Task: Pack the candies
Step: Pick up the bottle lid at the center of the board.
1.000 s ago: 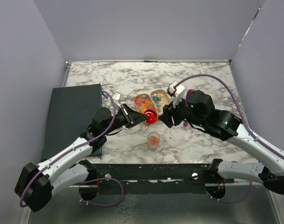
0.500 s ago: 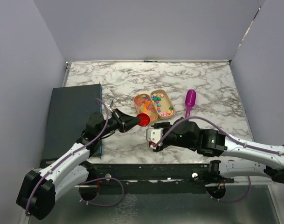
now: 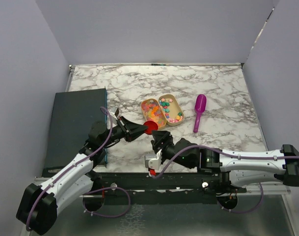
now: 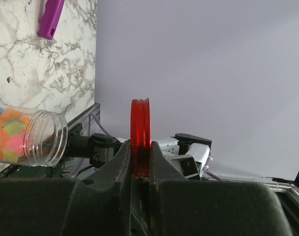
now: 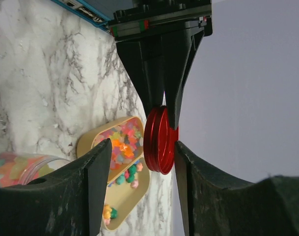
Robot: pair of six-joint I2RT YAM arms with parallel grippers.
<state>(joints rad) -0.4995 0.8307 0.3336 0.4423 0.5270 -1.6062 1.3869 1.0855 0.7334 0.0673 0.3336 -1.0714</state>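
The candies (image 3: 154, 111) lie in two tan oval trays (image 3: 172, 118) at the table's middle, and more fill a clear open jar (image 4: 26, 142), which also shows in the right wrist view (image 5: 16, 167). My left gripper (image 3: 148, 128) is shut on the shiny red lid (image 3: 150, 126), held flat just near of the trays (image 4: 140, 132). My right gripper (image 3: 158, 139) is open and empty, right beside the jar, which sits outside its left finger (image 5: 97, 187). The lid (image 5: 159, 140) shows beyond its open jaws. In the top view the right arm hides the jar.
A purple scoop (image 3: 199, 112) lies right of the trays. A dark blue-grey board (image 3: 73, 123) covers the table's left side. The right arm stretches low along the near edge. Grey walls close in the table.
The right arm swung from beside the trays down to the near edge, over the jar, uncovering the scoop. The left gripper drew the red lid slightly back and left.
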